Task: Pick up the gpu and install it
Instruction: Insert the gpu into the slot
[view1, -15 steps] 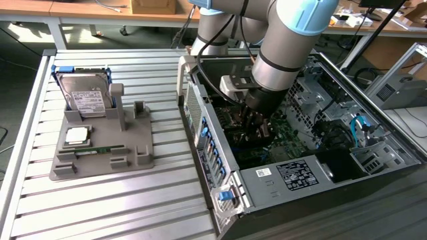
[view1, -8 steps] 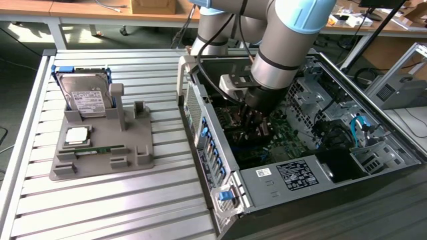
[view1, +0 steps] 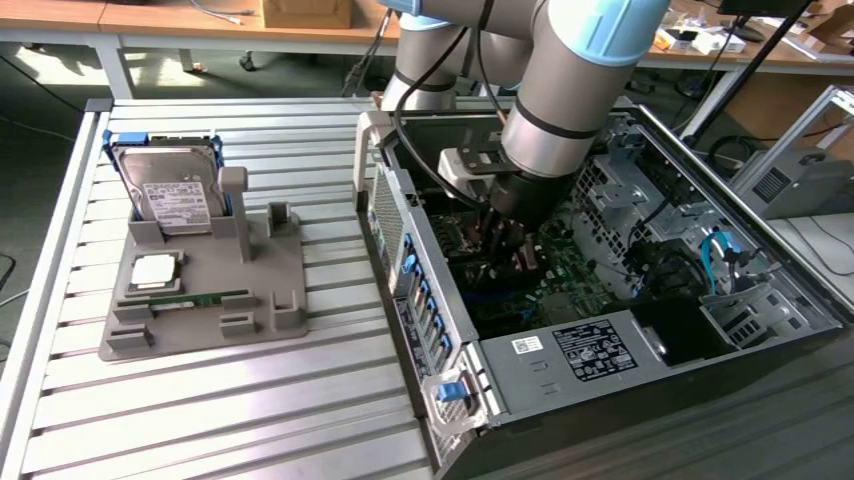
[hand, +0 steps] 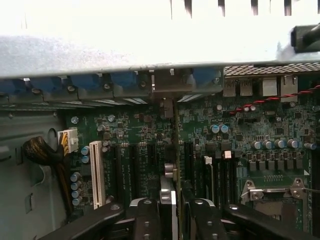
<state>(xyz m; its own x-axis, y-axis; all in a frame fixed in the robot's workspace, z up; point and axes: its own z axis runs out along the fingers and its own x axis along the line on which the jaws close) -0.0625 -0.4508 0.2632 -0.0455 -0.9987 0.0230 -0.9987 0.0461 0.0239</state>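
The robot arm's gripper (view1: 518, 238) is down inside the open grey desktop computer case (view1: 561, 350), and the jaws pinch the gpu (hand: 173, 192), a thin dark circuit card seen edge-on in the wrist view. The card stands upright between the black fingers (hand: 145, 217), running from them toward twelve o'clock, where its narrow silvery bracket end meets the case's rear wall with its row of blue slot clips (hand: 90, 81).

To seat it well, I judge the card must stay vertical, with its lower edge lined up along one long black expansion slot (hand: 186, 160) on the green motherboard (hand: 265, 125) and the bracket kept in its rear opening; then pressure should go straight down, evenly along the length, without twist. Whether the edge is already in the slot I cannot tell.

The card looks thin and rigid, so a tilt could jam it.

On the slatted metal tabletop (view1: 267, 420), at nine o'clock from the case, a grey fixture tray (view1: 200, 300) carries a boxy silver hard drive (view1: 170, 195) and a narrow green memory stick (view1: 187, 298).
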